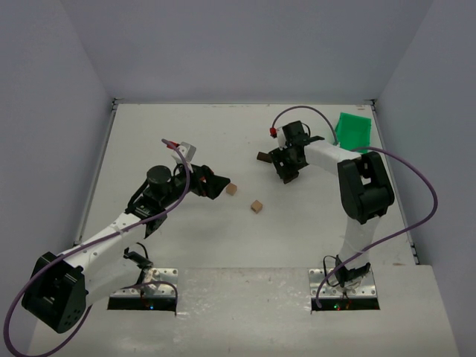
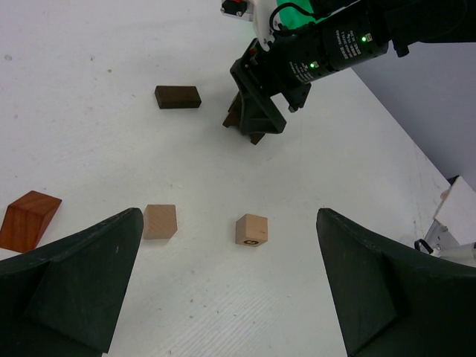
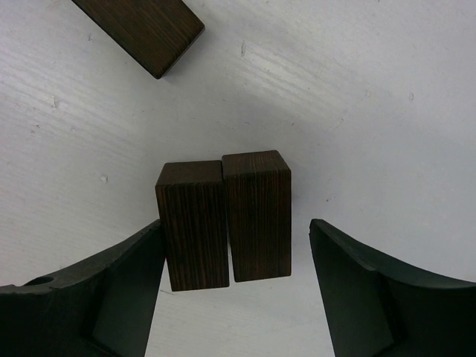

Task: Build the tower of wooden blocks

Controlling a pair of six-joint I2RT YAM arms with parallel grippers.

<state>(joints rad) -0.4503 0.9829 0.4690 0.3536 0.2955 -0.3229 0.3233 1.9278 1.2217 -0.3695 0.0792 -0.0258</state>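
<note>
Blurred white print is showing on the right wrist housing [image 2: 327, 52], unreadable; likewise a dark mark on a light tan block [image 2: 251, 229].

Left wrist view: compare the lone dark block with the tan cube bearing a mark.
The lone dark block is dark brown; the marked tan cube is pale. The dark block is a long flat bar; the tan cube is roughly cubic. The dark block lies farther from the camera; the tan cube lies nearer. Both rest free on the table.

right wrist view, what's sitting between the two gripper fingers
Two dark brown blocks, standing side by side and touching. The right wrist view shows it; the table is bare between one block and the finger on the picture's right.
</note>
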